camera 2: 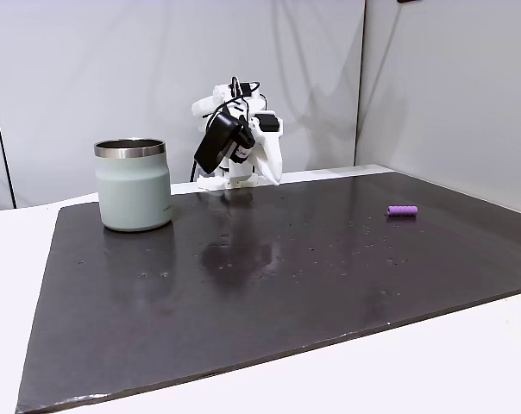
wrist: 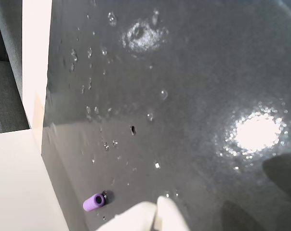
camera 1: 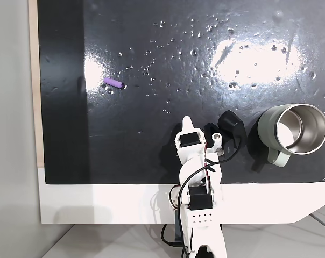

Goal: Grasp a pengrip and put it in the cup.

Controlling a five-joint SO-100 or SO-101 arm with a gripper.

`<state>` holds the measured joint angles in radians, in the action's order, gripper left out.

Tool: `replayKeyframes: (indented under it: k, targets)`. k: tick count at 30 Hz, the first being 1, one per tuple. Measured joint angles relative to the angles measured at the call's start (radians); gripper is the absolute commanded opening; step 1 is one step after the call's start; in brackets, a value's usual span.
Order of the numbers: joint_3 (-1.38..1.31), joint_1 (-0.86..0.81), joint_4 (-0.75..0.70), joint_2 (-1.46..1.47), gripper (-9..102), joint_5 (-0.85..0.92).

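The small purple soft-looking cylindrical pengrip (camera 1: 113,83) is lying on its side on the dark, glossy, pitted surface (camera 1: 168,64), in the upper left of a fixed view from above, and it is also showing at the right of the low side-on fixed view (camera 2: 402,210) and at the bottom left of the wrist view (wrist: 93,202). The pale sage-green mug with a shiny steel inside, the cup (camera 1: 294,131), is standing upright at the right of the frame from above, well apart from the pengrip. The white arm is sitting folded at the lower middle, with the black gripper (camera 1: 231,126) hanging near the cup's side; its jaws are shut, and it is holding nothing purple. The task is looking barely begun: the reach to the pengrip is the step in hand. To do it well, the arm is needing to swing toward the upper left, spread its jaws wider than the tube, and descend so they straddle its short width across the long axis. The tube is looking light and round, so a glancing touch is likely to roll it toward the surface's near edge.
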<state>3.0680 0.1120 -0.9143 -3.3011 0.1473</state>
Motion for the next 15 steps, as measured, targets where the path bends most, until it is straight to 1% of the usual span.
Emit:
replayKeyframes:
  k: [6,15]
  targets:
    - [0.006,0.012,0.012,0.0,0,0.041]
    - [0.006,0.011,0.017,0.0,0,0.043]
